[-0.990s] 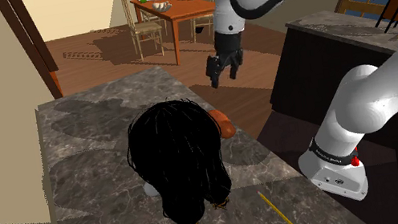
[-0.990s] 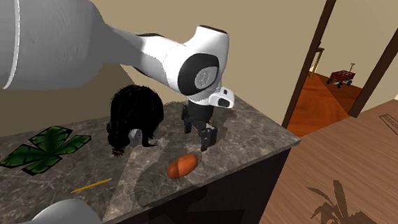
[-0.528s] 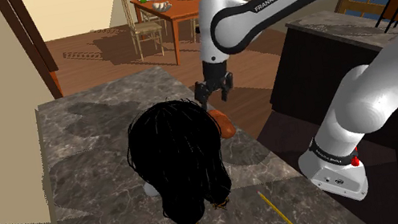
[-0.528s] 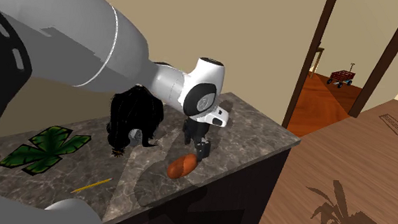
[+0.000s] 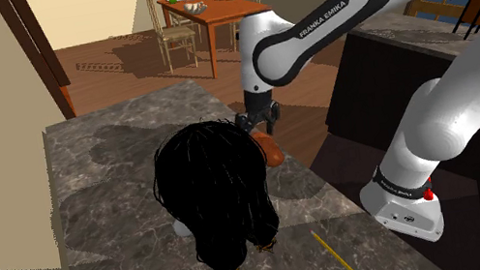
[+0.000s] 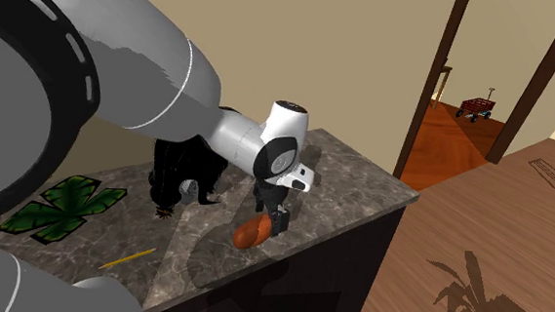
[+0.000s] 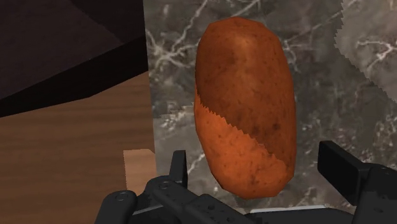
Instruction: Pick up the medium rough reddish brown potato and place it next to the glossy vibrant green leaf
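Two open fingers (image 7: 179,167) are seen astride the potato (image 7: 245,105), judged firm, rough and light, best clasped across its middle.

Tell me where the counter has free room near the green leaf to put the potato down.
Bare stone lies between the leaf and the yellow pencil, and on toward the potato. The far end of the counter past the open gripper is free too. It is crowded where the black wig nearly meets the leaf.

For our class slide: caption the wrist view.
Open gripper straddling a reddish-brown potato on a grey marbled counter.
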`<action>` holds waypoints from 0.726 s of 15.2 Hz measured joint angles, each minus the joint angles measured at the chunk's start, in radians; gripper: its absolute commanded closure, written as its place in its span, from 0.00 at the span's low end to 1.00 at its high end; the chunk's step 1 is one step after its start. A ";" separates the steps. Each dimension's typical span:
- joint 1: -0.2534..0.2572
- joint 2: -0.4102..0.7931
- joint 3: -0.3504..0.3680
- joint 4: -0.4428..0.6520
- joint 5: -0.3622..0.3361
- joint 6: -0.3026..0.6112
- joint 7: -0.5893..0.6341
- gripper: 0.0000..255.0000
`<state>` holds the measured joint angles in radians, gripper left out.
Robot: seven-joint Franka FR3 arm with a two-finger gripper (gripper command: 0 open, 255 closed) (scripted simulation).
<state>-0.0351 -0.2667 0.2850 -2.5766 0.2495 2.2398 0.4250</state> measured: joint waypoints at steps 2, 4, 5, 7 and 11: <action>0.000 0.004 0.000 -0.004 0.000 0.008 -0.001 0.00; 0.000 0.005 0.001 -0.005 0.001 0.011 -0.001 0.00; 0.000 0.005 0.001 -0.006 0.001 0.011 -0.001 0.00; 0.000 0.005 0.001 -0.006 0.001 0.011 -0.001 1.00; 0.000 0.005 0.001 -0.005 0.001 0.012 -0.001 1.00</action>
<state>-0.0352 -0.2621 0.2855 -2.5818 0.2502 2.2516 0.4236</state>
